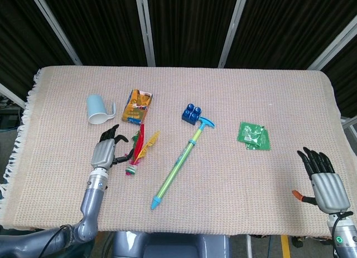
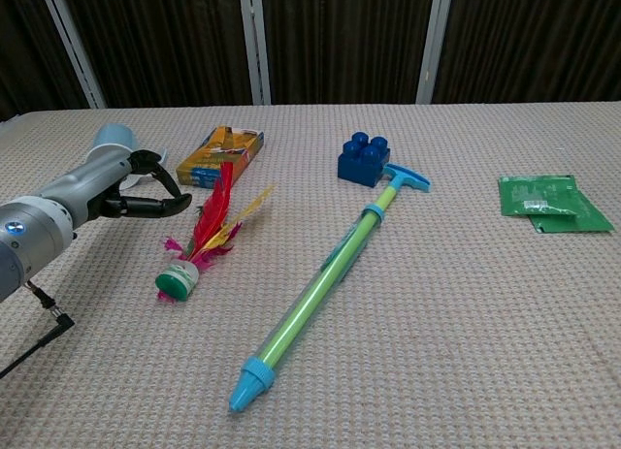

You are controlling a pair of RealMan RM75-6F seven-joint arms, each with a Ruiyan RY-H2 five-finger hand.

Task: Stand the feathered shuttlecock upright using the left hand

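Observation:
The feathered shuttlecock [image 1: 136, 152] [image 2: 199, 241] lies on its side on the woven cloth, its green and white base toward the front edge and its red, yellow and pink feathers pointing back. My left hand [image 1: 106, 149] [image 2: 124, 190] hovers just left of it, fingers apart and curved toward the feathers, holding nothing. Far off at the front right corner sits my right hand [image 1: 322, 177], fingers spread, empty; the chest view does not show it.
A pale blue cup [image 1: 98, 110] lies on its side behind my left hand. An orange box [image 1: 138, 106], a blue brick [image 1: 192, 113], a long green and blue pump toy [image 1: 180, 165] and a green packet [image 1: 254, 135] lie across the cloth.

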